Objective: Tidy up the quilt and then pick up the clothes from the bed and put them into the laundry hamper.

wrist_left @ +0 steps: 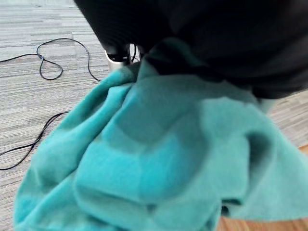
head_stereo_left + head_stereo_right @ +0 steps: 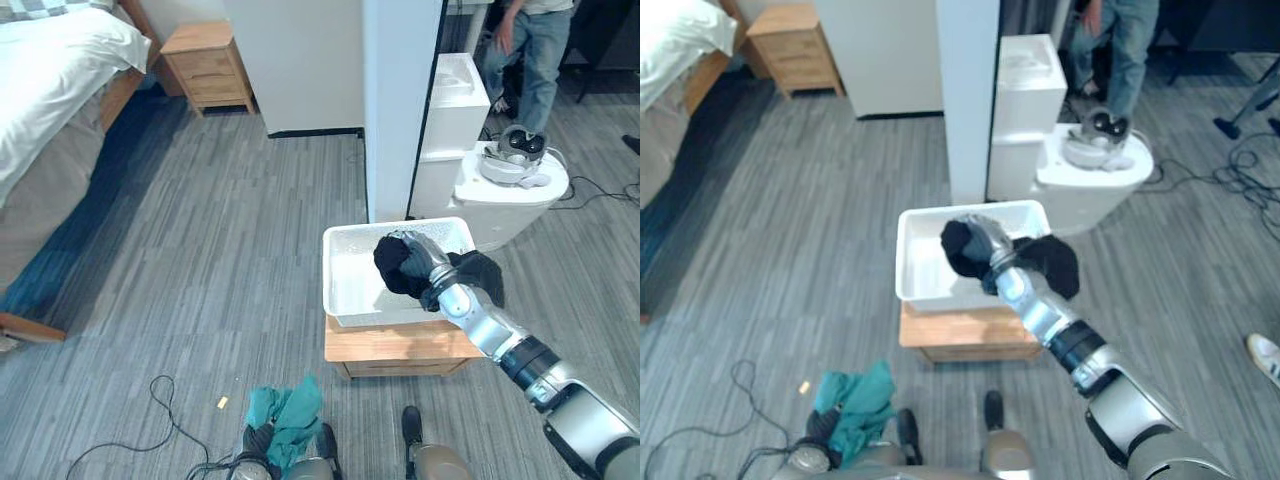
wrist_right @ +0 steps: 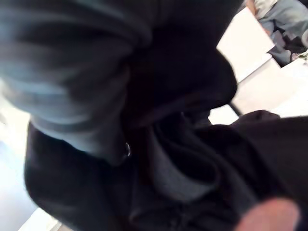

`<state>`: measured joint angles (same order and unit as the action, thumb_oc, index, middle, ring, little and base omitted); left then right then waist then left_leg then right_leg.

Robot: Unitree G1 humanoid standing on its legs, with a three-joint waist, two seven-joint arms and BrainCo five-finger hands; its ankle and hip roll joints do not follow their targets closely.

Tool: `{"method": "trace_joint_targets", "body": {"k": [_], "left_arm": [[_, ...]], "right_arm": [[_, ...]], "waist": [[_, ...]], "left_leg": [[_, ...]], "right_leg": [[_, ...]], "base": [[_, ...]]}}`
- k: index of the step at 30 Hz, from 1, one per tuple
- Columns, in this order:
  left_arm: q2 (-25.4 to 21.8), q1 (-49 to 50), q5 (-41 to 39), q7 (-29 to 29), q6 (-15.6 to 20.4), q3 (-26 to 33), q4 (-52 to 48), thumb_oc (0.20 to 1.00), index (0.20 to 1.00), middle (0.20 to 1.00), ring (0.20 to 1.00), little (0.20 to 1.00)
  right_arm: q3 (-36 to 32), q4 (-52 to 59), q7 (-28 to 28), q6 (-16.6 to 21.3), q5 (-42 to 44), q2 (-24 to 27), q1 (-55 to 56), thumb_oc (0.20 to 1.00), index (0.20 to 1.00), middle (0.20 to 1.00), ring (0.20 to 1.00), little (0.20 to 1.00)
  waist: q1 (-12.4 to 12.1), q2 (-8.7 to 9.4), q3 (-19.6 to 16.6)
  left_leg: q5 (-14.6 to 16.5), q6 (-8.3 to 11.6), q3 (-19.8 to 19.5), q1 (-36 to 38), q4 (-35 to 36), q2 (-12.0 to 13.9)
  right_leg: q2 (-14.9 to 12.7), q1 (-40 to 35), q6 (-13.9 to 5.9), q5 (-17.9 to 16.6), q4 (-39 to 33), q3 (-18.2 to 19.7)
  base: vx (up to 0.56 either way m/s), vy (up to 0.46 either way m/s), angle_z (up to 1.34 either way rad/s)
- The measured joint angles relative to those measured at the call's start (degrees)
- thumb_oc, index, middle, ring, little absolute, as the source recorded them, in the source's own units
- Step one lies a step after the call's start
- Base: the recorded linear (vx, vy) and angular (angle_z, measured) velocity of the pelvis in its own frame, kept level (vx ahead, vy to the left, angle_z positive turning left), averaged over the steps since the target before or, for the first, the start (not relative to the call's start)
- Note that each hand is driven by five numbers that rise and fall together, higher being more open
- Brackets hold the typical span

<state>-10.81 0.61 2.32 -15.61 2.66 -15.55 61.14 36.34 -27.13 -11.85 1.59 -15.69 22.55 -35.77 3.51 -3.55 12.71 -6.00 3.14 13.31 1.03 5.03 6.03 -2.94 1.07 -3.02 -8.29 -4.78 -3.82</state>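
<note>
Looking down on grey striped floor (image 2: 230, 230), with a bed (image 2: 50, 120) lying at far left under a white quilt (image 2: 60, 50), a wooden nightstand (image 2: 208, 65) beside it, a white pillar (image 2: 400, 100) rising mid-room and a toilet (image 2: 500, 180) sitting behind it, a headset (image 2: 520, 148) resting on the lid. Standing beyond the toilet, a person (image 2: 535, 50) in jeans. Sitting on a low wooden desk (image 2: 400, 345), a white hamper (image 2: 345, 290). Hanging over the hamper's right part, a crumpled black garment (image 2: 400, 265), bunched into a dark lump, part of it trailing past the rim to the right. Curling round that garment, the right hand (image 2: 425, 258), clenching the cloth. Dangling near the floor at lower left, a teal garment (image 2: 290, 415), soft and folded, gathered in the left hand (image 2: 257, 440), fingers clamping the cloth. Showing close up in the left wrist view, teal folds (image 1: 159, 163); in the right wrist view, black and grey folds (image 3: 183, 183).
</note>
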Motion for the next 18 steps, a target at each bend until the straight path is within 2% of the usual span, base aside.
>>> {"method": "trace_joint_targets", "body": {"k": [3,6,12,18], "left_arm": [[0.03,-1.01,-0.11,-0.32,0.06,-0.68,-0.74,0.200,0.200,0.200,0.200,0.200],[0.37,-1.48,-1.42,-0.43,0.22,-1.33,-1.64,0.200,0.200,0.200,0.200,0.200],[0.75,-2.83,-2.24,-0.55,2.21,-2.57,-2.41,0.200,0.200,0.200,0.200,0.200],[0.66,-4.65,-2.26,-0.53,2.38,-4.36,-2.69,0.200,0.200,0.200,0.200,0.200]], "right_arm": [[0.11,-1.79,-0.39,-0.14,0.05,-1.86,-0.35,0.200,0.200,0.200,0.200,0.200],[0.77,-2.11,-0.53,-0.22,0.04,-2.79,-0.64,0.200,0.200,0.200,0.200,0.200],[0.76,-4.69,-2.14,-0.09,0.00,-3.56,-4.55,0.200,0.200,0.200,0.200,0.200],[1.20,-12.23,-3.71,-0.12,-2.21,-2.09,-9.21,0.200,0.200,0.200,0.200,0.200]], "waist": [[-1.04,-0.70,0.12],[-0.78,-1.33,0.40],[-2.07,-2.64,1.28],[-3.12,-3.62,3.25]], "left_leg": [[-0.27,-0.11,-0.33,-1.27,0.07,0.02],[-0.90,0.04,-1.37,-2.65,0.07,0.02],[-1.18,0.51,-2.41,-4.27,0.07,0.17],[-2.52,0.23,-3.30,-6.69,-0.09,0.11]], "right_leg": [[-0.03,1.00,-0.09,0.14,0.00,-0.41],[-0.03,1.84,-0.14,-0.02,0.00,-1.18],[0.12,3.06,-0.13,0.00,-0.01,-2.18],[0.02,4.63,-0.15,-0.11,0.01,-3.71]], "base": [[-0.02,-0.006,0.05],[-0.03,-0.010,0.16],[-0.05,-0.007,0.08],[-0.05,0.010,0.15]]}}
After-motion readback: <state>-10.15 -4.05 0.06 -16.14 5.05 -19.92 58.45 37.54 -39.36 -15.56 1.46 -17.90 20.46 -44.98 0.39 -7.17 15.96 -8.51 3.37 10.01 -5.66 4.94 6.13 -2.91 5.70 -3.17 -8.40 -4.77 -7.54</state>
